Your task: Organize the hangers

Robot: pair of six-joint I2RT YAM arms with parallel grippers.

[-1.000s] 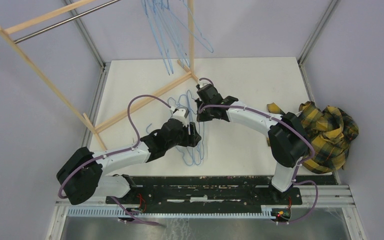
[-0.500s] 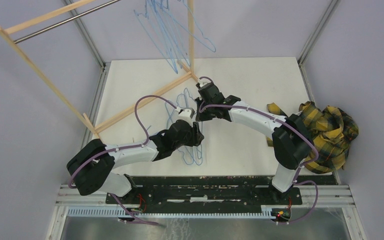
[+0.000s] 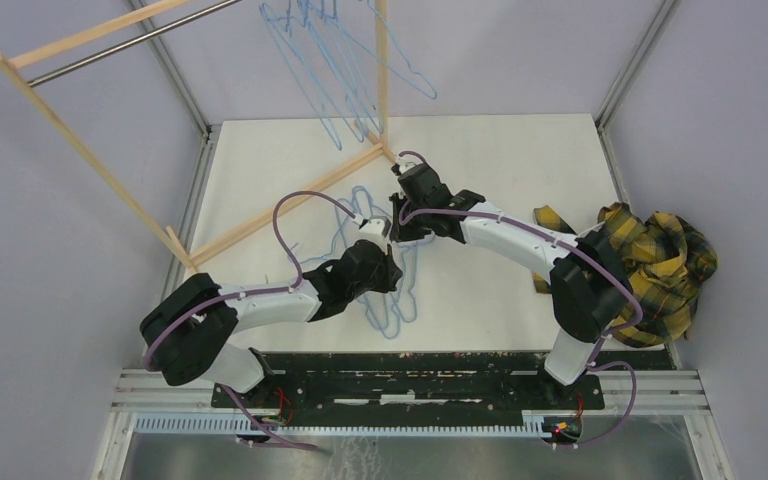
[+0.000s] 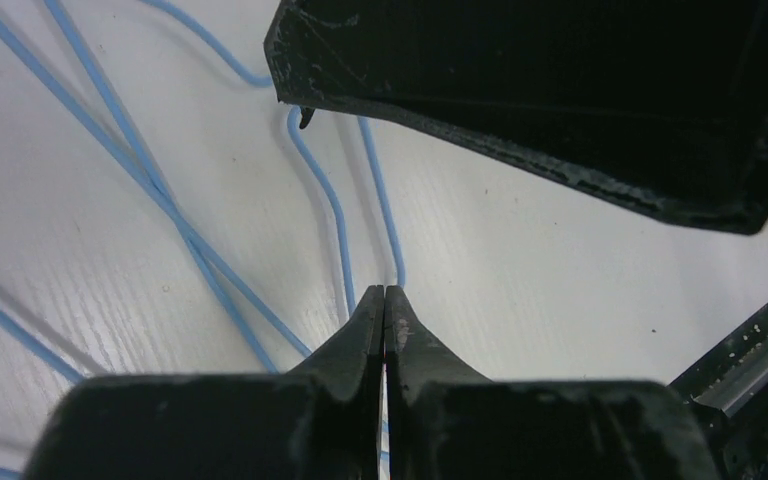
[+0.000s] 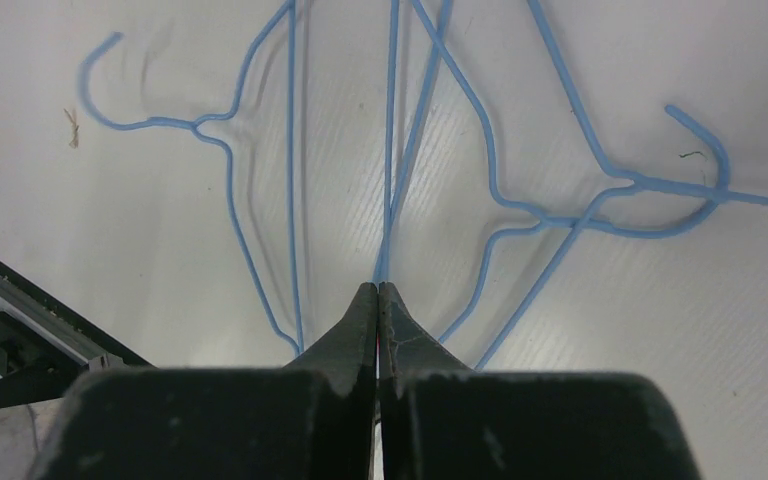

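Though pale like the grey walls (image 3: 60, 300), white table (image 3: 520, 160) under blue hangers (image 5: 392, 210).

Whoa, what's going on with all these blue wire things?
Two robot arms are sorting light-blue wire hangers. A few hang on the wooden rack at the back; a tangled pile lies on the table. The left gripper and right gripper are both shut, tips at the pile's wires; whether either pinches one isn't clear.
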